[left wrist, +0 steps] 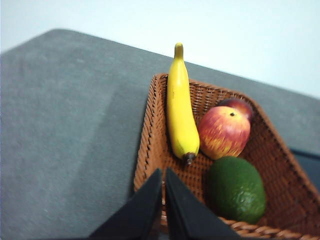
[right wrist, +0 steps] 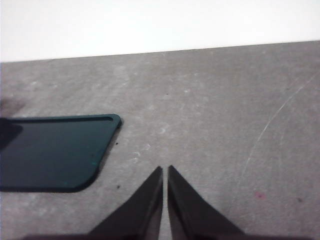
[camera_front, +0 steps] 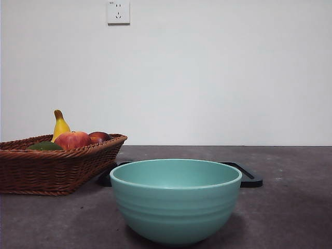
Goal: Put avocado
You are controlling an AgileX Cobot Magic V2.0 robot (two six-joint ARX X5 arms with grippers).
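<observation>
The dark green avocado (left wrist: 236, 188) lies in the wicker basket (left wrist: 150, 125) beside a red apple (left wrist: 224, 131) and a yellow banana (left wrist: 181, 110). In the front view only its top (camera_front: 45, 146) shows over the basket rim (camera_front: 62, 168). My left gripper (left wrist: 164, 172) hangs shut above the basket's near rim, apart from the avocado. My right gripper (right wrist: 165, 170) is shut over bare table, holding nothing. Neither arm shows in the front view.
A teal bowl (camera_front: 175, 199) stands at the front centre of the table. Behind it lies a flat dark tray (camera_front: 249, 176), whose corner (right wrist: 55, 152) shows in the right wrist view. A darker fruit (camera_front: 99, 137) sits behind the apple (camera_front: 72, 140).
</observation>
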